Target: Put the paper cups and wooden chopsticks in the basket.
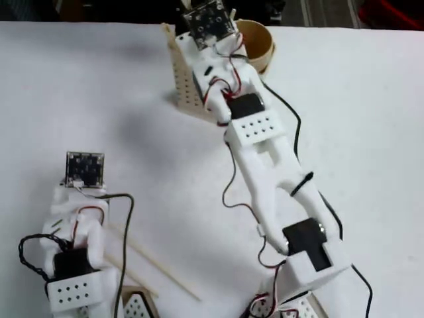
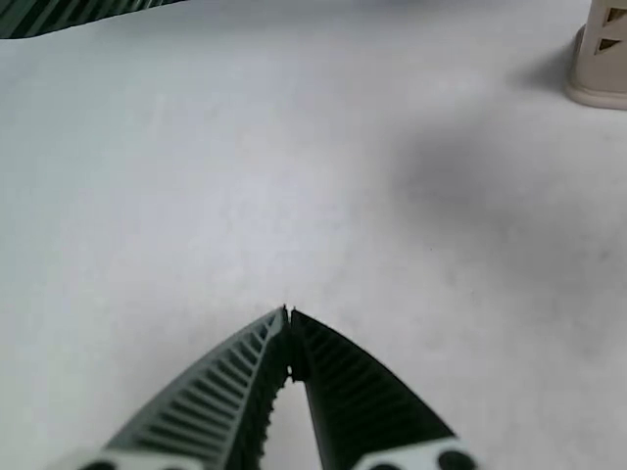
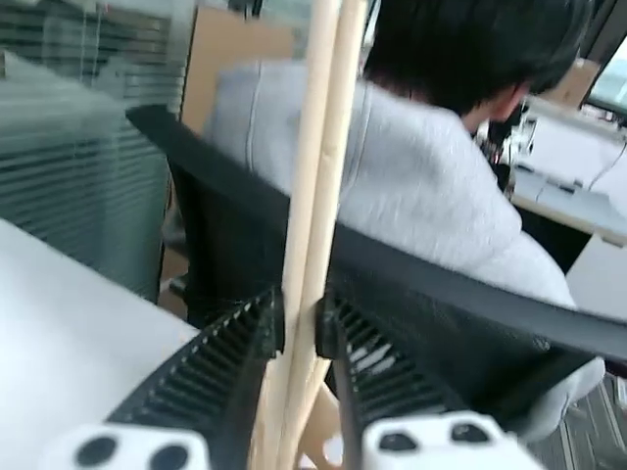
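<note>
The right end effector (image 3: 299, 313) pinched a pair of wooden chopsticks (image 3: 318, 147) at the far side of the surface (image 1: 344, 106), beside the basket (image 1: 183, 79). A paper cup (image 1: 260, 44) stood close by, partly hidden behind the arm. The held sticks lay side by side, their long axis upright across the end effector and rising well above its fingertips. The release would likely go best with the sticks kept steep and their lower ends inside the basket's walls before the grip eased, so that they would not bridge the rim or knock the cup. Loose chopsticks (image 1: 162, 270) lay diagonally between the two arm bases. The left end effector (image 2: 288, 313) hung over bare surface, pressed together and holding nothing.
</note>
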### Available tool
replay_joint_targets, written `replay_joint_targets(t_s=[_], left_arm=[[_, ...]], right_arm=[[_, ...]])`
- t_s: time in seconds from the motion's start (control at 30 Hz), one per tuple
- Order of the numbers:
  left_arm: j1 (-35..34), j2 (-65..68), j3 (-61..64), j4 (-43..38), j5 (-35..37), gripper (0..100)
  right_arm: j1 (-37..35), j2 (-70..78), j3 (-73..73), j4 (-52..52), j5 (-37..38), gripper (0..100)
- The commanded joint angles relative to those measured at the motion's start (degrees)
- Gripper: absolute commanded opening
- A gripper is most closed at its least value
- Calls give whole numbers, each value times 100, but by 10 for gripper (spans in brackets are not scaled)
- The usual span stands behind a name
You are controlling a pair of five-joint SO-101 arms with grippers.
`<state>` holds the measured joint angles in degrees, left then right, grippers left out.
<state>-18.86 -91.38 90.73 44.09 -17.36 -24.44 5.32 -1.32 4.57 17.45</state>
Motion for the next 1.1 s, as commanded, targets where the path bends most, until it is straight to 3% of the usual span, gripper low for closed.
replay_joint_targets(t_s=[0.0, 0.4, 0.63, 0.9, 1.07], left_arm=[[-57, -75, -35, -26, -70, 23], [-57, -75, -44, -26, -70, 23], [-681, -75, -149, -149, -9, 23], [-910, -75, -246, -158, -9, 23], [-1068, -75, -325, -158, 211, 23]], right_arm=[[101, -224, -334, 444, -53, 127], [-127, -2246, -290, 4549, -53, 141], [-743, -2677, -290, 6905, -53, 144], [-1569, -2668, -273, 8725, -176, 142], [-2000, -2879, 237, 8910, -800, 142]])
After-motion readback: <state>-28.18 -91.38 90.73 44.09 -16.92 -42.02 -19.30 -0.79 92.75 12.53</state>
